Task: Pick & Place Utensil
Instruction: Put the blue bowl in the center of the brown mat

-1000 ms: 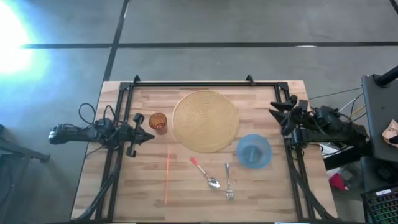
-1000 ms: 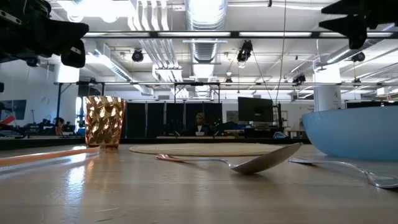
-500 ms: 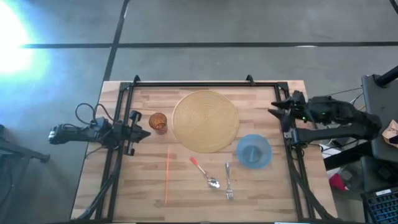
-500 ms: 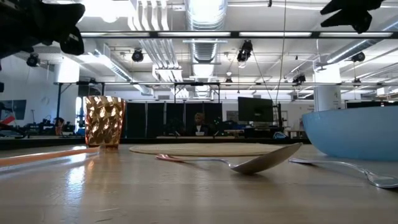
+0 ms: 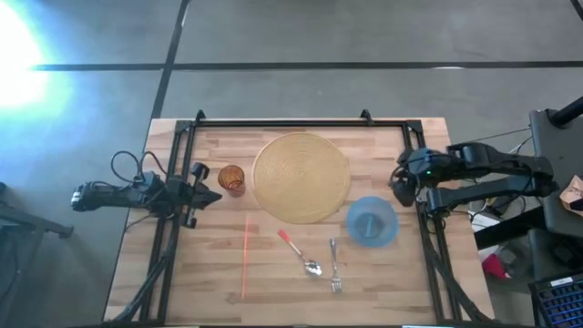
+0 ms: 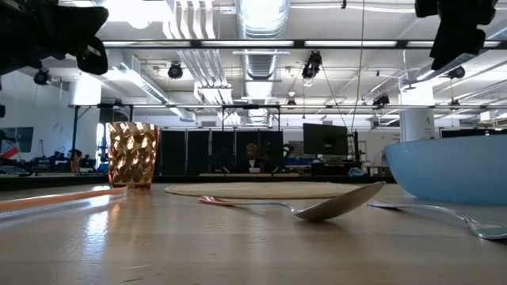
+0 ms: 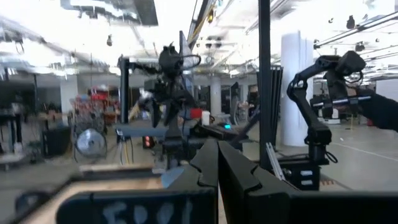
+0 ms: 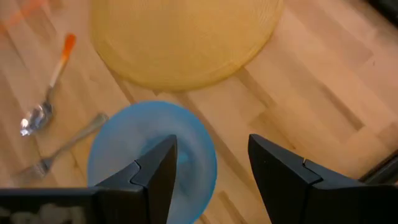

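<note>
Spoon [image 5: 301, 254] with orange handle and fork [image 5: 334, 265] lay side by side on the table [image 5: 209, 273] near its front edge, just beside the blue bowl [image 5: 372, 221] — right gripper [image 5: 400, 188] hung released above that bowl, left gripper [image 5: 209, 196] clenched empty near the amber cup [image 5: 231, 179].

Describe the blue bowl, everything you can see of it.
The blue bowl is round, pale translucent blue, plastic by its look, and has something blue in it. It stands upright on the wooden table, right of centre, beside the woven placemat with its rim about at the mat's edge. The fork lies apart from it. The right gripper hangs open above, not touching.
</note>
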Robot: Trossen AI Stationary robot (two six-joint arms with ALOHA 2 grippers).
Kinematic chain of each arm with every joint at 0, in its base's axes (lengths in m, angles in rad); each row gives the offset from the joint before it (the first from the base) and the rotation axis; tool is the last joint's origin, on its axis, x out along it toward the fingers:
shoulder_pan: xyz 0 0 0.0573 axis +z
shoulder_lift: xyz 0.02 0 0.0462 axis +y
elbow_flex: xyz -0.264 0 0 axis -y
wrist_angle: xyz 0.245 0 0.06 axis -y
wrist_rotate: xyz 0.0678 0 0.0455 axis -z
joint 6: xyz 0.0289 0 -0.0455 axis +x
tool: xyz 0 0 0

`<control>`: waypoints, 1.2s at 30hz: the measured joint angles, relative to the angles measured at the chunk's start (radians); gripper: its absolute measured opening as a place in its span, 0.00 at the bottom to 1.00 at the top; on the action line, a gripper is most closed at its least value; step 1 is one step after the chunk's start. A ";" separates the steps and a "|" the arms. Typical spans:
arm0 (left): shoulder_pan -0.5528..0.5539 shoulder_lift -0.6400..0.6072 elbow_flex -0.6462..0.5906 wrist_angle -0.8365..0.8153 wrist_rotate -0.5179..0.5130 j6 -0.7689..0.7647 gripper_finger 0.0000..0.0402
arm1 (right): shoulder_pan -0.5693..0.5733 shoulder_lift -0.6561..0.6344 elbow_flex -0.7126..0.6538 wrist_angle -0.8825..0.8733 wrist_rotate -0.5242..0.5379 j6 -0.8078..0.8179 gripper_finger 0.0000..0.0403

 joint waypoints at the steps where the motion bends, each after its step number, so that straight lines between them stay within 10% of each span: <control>1: 0.000 0.000 0.000 -0.010 0.000 -0.005 0.01 | 0.000 0.016 -0.001 -0.001 -0.004 0.001 0.48; 36: 0.000 0.000 0.012 -0.002 0.000 0.053 0.01 | -0.005 0.389 -0.170 0.052 -0.118 -0.023 0.48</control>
